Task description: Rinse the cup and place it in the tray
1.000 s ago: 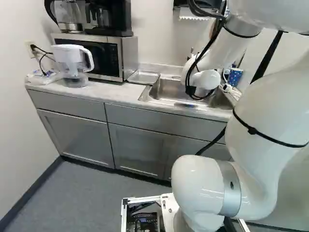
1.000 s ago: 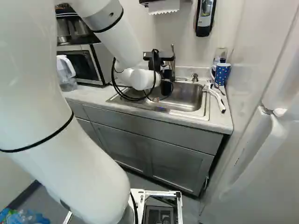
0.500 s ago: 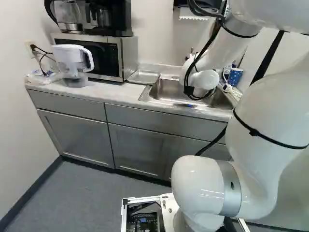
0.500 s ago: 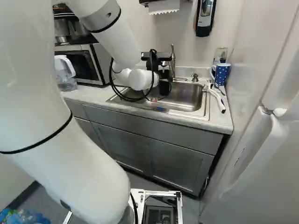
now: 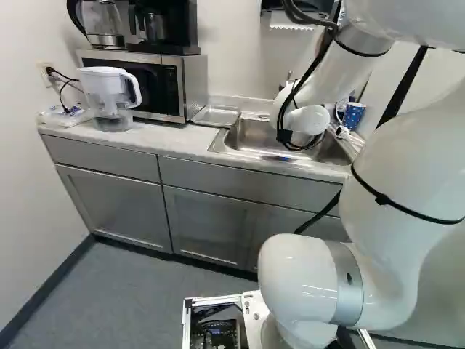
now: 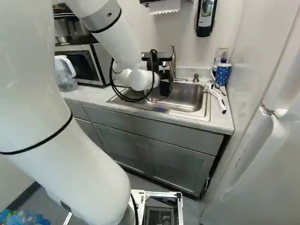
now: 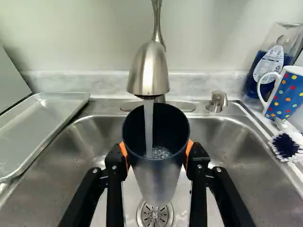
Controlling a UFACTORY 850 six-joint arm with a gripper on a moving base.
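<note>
Gripper (image 7: 156, 153) pinching dark cup (image 7: 157, 179) from 2 sides, mouth under tap (image 7: 149, 73) at 12 o'clock, stream (image 7: 148, 123) running in. Judgement: grip firm, clear tap, tip out slowly over drain (image 7: 155, 216), then lower into tray (image 7: 42, 125), 10 o'clock.

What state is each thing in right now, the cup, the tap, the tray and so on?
Tap, running.
Cup, under the tap, water pouring in.
Jaws, shut on the cup.
Tray, lying flat beside the sink.
Mug, upright.
Brush, lying down.
Pitcher, upright.
Microwave, door shut.
Cabinet doors, shut.
</note>
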